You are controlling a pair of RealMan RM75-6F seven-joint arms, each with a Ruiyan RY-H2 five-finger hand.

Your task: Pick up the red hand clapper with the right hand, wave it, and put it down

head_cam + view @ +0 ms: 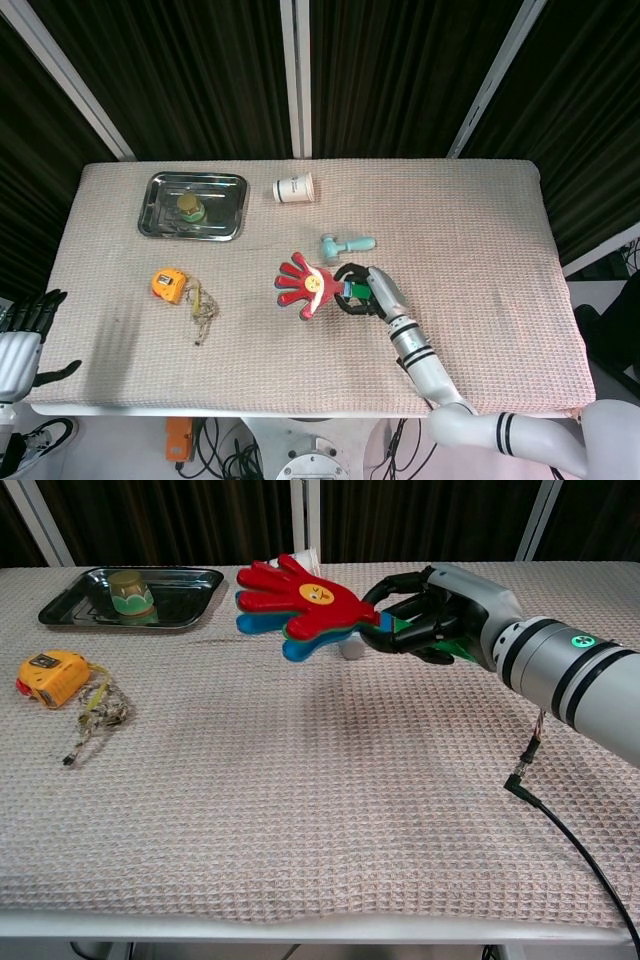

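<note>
Head view
Right hand: right hand (368, 292), just below frame centre, grasps the clapper (305, 284) by its handle; the red palm points toward frame left.
Left hand: left hand (22, 335) at the lower-left edge, fingers spread, holding nothing.
Neighbours: blue toy (346, 244) just above the clapper; cup (294, 188) on its side higher up; tape measure (169, 283) at mid-left; tray (160, 216) at upper left.
Risk: judged from here, a wide swing toward the top of the frame could knock the toy or roll the cup.

Chest view
Clapper: clapper (295, 605) is in the upper middle, clear of the cloth (300, 810), with stacked red and blue leaves.
Grip: right hand (435, 615) at upper right wraps only the short handle, so the long leaves hang far out from the fingers.
Risk: a sharp wave may twist the handle loose and fling the clapper; lowering it tilted could catch the leaf tips on the cloth.
</note>
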